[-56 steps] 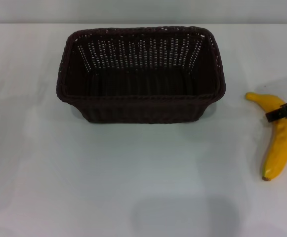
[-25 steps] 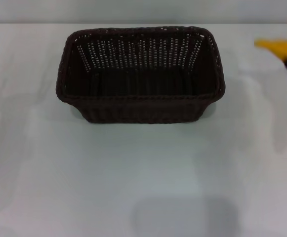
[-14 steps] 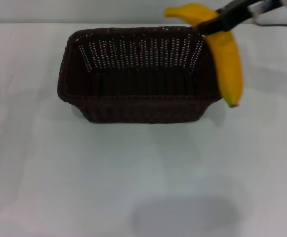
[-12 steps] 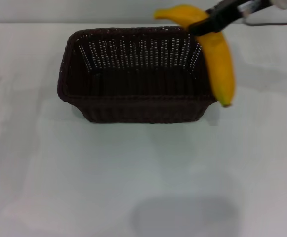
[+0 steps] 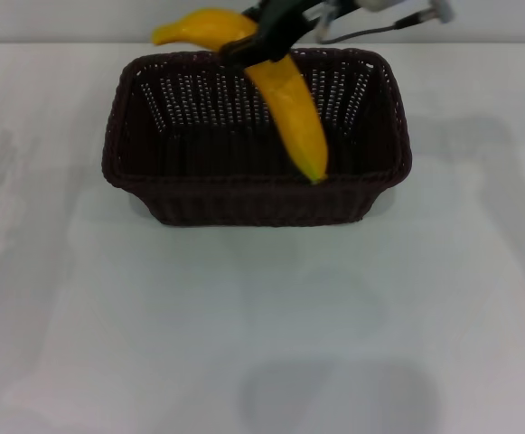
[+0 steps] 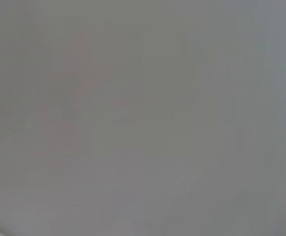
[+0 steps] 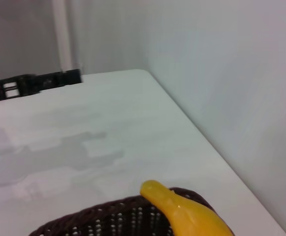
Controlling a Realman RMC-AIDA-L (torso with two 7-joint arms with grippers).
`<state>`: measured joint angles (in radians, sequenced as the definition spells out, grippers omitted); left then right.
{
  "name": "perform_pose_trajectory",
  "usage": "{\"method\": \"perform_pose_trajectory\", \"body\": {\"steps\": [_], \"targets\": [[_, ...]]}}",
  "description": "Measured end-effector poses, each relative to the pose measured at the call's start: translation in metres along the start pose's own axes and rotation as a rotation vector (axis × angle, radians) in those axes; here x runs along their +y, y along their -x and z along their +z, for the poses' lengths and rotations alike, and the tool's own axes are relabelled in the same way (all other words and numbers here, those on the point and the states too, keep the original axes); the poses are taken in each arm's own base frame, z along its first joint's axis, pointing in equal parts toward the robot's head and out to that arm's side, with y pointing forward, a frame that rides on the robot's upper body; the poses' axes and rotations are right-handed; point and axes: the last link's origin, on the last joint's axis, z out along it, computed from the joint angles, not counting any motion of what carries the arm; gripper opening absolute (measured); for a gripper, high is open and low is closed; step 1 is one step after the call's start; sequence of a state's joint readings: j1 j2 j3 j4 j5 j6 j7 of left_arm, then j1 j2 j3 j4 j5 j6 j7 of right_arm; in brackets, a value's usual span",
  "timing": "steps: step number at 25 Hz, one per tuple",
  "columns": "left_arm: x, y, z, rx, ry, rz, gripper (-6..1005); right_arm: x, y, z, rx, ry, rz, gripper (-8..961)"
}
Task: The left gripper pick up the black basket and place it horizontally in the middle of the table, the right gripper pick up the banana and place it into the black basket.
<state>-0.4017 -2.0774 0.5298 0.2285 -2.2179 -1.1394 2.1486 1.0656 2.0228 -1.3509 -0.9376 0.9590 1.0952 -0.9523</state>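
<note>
The banana (image 5: 285, 104) hung tilted over the black basket (image 5: 255, 201), its tip toward five o'clock, clamped by the right gripper (image 5: 264, 36) reaching in from one o'clock. The basket sat mid-table (image 5: 244, 316).

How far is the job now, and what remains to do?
Done: the basket lies lengthwise at the table's middle. In hand: the right gripper holds the banana in the air above the basket's opening, lower end tilted toward the inside. Left: lower it, release, withdraw. The left gripper is out of view.
</note>
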Motion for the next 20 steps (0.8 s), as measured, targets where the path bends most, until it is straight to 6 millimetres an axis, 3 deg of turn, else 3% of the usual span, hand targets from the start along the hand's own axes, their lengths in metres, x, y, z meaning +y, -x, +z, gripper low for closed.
{"method": "perform_pose_trajectory", "body": {"steps": [6,11,13,14,17,19,20], "targets": [[-0.003,0.001,-0.004,-0.002,-0.009,-0.003,849,0.013,0.001,0.011,-0.018,0.012,-0.043,582],[-0.004,0.001,-0.006,-0.001,-0.012,0.001,849,0.006,-0.01,-0.008,-0.1,-0.011,0.018,650],[-0.004,0.001,-0.006,-0.002,-0.012,0.004,849,-0.009,-0.033,-0.039,-0.244,-0.062,0.13,677],[-0.004,0.001,-0.006,-0.002,-0.012,0.004,849,-0.009,-0.033,-0.039,-0.244,-0.062,0.13,729],[-0.004,0.0,-0.007,0.003,-0.01,0.008,849,-0.022,-0.061,-0.075,-0.46,-0.099,0.252,883],[-0.004,0.0,-0.008,0.01,-0.01,0.018,849,-0.029,-0.084,-0.096,-0.593,-0.141,0.313,880],[-0.004,0.0,-0.009,0.016,-0.012,0.023,849,-0.034,-0.12,-0.121,-0.745,-0.231,0.367,878]]}}
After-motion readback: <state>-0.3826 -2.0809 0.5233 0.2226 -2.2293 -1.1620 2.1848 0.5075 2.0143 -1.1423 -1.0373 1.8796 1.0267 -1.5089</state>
